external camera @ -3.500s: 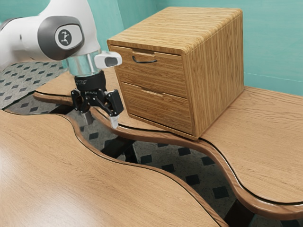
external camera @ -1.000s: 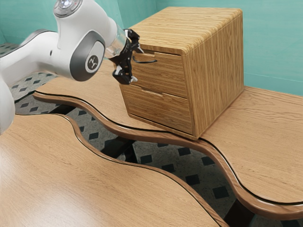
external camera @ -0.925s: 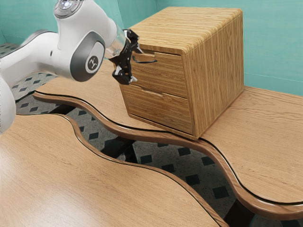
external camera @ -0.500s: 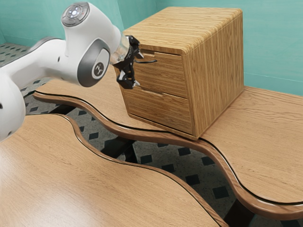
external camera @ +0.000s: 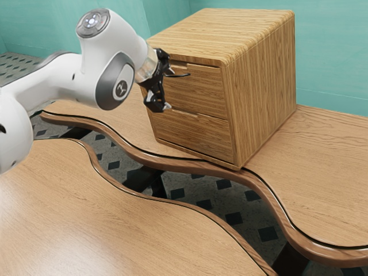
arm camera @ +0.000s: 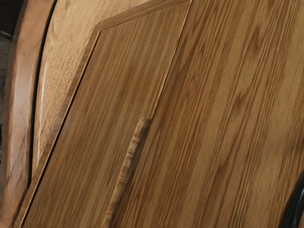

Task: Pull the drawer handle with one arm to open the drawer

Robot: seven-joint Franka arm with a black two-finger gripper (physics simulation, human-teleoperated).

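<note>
A wooden cabinet (external camera: 259, 75) stands on the far table and has two drawers in its front. The top drawer (external camera: 198, 92) looks flush with the cabinet and carries a thin black wire handle (external camera: 179, 75). My gripper (external camera: 163, 81) is turned sideways at the handle's end nearer the exterior view's left. Its fingers are open, one above and one below the handle's height. In the wrist view the top drawer front (arm camera: 237, 95) is close ahead, and the black handle (arm camera: 297, 209) curves in at the corner.
The lower drawer (external camera: 195, 129) has a wooden grip (arm camera: 128, 161). The cabinet's table (external camera: 322, 172) has a wavy edge. A gap with checkered floor (external camera: 218, 201) separates it from the near table (external camera: 86, 230). My arm reaches in from the exterior view's left.
My hand rose from low over the table, turned sideways and moved right to the top drawer's handle. In the last half second it edged closer. The drawer has not visibly moved.
</note>
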